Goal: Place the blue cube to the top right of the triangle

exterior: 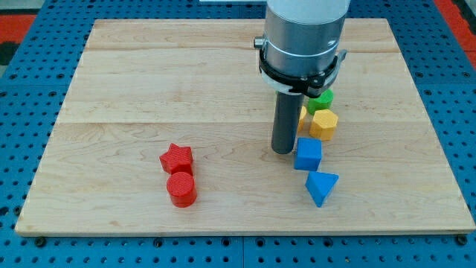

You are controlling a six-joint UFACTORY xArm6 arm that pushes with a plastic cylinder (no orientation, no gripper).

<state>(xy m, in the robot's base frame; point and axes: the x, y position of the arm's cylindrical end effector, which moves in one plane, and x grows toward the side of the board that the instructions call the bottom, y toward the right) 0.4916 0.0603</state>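
Note:
The blue cube (pixel 308 154) sits right of the board's centre, touching or almost touching the upper left of the blue triangle (pixel 321 186) just below it. My tip (pixel 282 151) is on the board right beside the cube's left side, close to touching it. The rod and the arm's grey cylinder rise above it toward the view's top.
A yellow hexagon block (pixel 323 124) lies just above the cube. A green block (pixel 321 99) and another yellow block (pixel 301 119) are partly hidden behind the arm. A red star (pixel 176 158) and a red cylinder (pixel 181 188) sit at the lower left. The wooden board (pixel 119 89) ends near the triangle's bottom.

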